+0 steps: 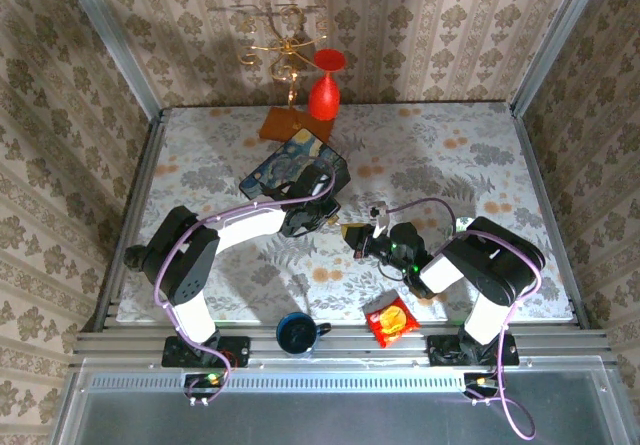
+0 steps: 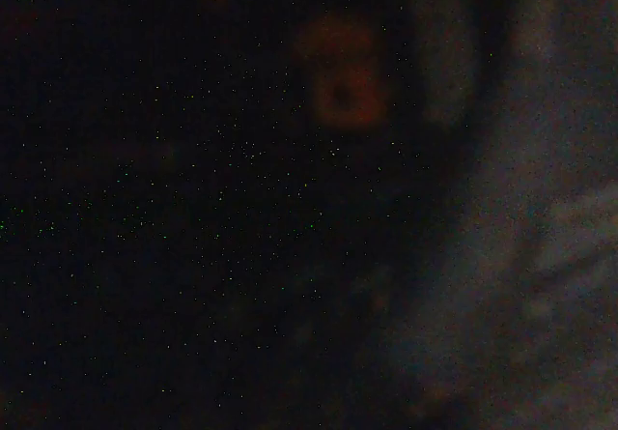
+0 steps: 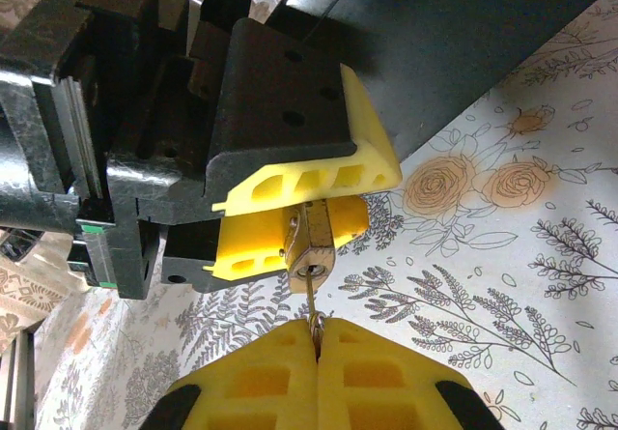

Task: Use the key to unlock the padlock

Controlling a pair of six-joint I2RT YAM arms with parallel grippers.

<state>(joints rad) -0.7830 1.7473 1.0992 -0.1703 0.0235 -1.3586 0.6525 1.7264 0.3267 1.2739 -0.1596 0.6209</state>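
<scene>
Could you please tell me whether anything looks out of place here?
The mug sits off the table, on the front rail, and the red packet overhangs the table's near edge. Nothing looks spilled.

A dark-blue box (image 1: 290,170) and red vase (image 1: 322,95) block the far middle; a mug (image 1: 297,333) and packet (image 1: 390,320) line the near edge. The table (image 1: 480,155) lies open at far right.

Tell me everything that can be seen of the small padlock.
The padlock is tiny, with a pale brass-coloured metal body; its shackle is hidden. It is held above the table, gripped between the yellow fingers of the left gripper, keyhole end toward the right gripper. A thin silver key, pinched in the shut right gripper, meets the keyhole. Locked or unlocked cannot be told.
</scene>
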